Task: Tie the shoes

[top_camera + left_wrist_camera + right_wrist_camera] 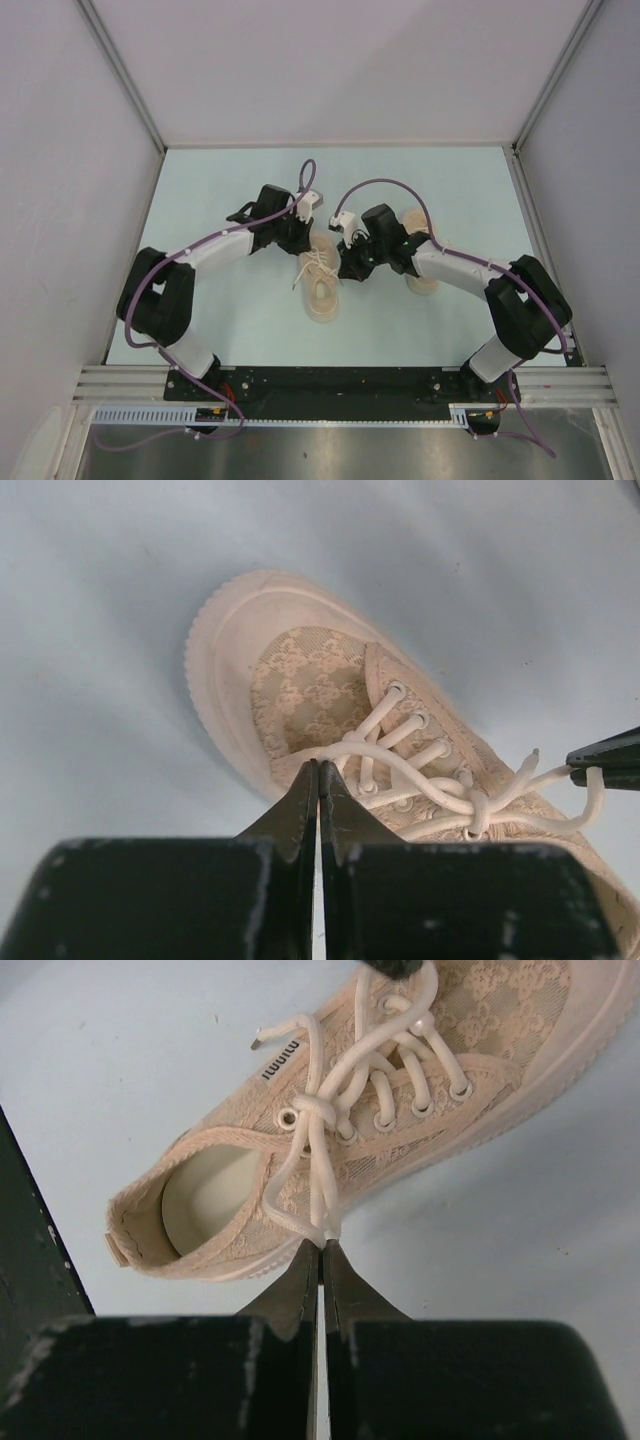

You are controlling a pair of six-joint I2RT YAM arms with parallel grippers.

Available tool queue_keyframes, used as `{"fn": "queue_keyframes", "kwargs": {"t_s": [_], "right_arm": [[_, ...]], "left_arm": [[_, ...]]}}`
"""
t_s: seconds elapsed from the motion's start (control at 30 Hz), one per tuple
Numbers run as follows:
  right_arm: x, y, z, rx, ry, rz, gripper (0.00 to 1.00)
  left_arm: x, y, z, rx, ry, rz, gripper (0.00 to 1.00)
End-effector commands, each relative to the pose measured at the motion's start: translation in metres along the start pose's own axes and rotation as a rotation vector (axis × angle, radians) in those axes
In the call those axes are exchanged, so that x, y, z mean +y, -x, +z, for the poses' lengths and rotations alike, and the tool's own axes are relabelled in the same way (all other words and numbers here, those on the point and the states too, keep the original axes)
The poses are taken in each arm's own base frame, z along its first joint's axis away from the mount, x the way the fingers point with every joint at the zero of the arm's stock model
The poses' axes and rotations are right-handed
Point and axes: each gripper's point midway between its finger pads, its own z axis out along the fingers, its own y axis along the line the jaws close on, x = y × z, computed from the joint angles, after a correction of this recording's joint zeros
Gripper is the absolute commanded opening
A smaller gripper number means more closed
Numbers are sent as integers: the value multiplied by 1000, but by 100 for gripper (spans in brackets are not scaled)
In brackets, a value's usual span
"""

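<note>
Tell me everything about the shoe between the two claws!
The shoe is small and beige, with lacy patterned cloth, a pale ribbed toe and sole, and a tiny side label with dark letters. It stands upright on its sole on the pale blue table. Its off-white lace is tied into a bow, with a knot between two loops. The left claw and right claw are each shut on a loop of lace, holding it out to either side.

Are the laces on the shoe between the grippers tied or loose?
Tied: a knot sits over the shoe, the right gripper pinching one loop, the left gripper another.
</note>
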Motion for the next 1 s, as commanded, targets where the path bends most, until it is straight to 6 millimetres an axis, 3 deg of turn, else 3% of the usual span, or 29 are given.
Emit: {"fn": "queue_keyframes", "kwargs": {"t_s": [0.0, 0.37, 0.97], "right_arm": [[2, 19, -16, -30, -13, -66, 0], [3, 8, -21, 15, -9, -94, 0], [9, -16, -19, 102, 37, -79, 0]], "left_arm": [[8, 25, -26, -80, 80, 132, 0], [24, 15, -30, -44, 145, 239, 0], [54, 9, -33, -27, 193, 256, 0]]}}
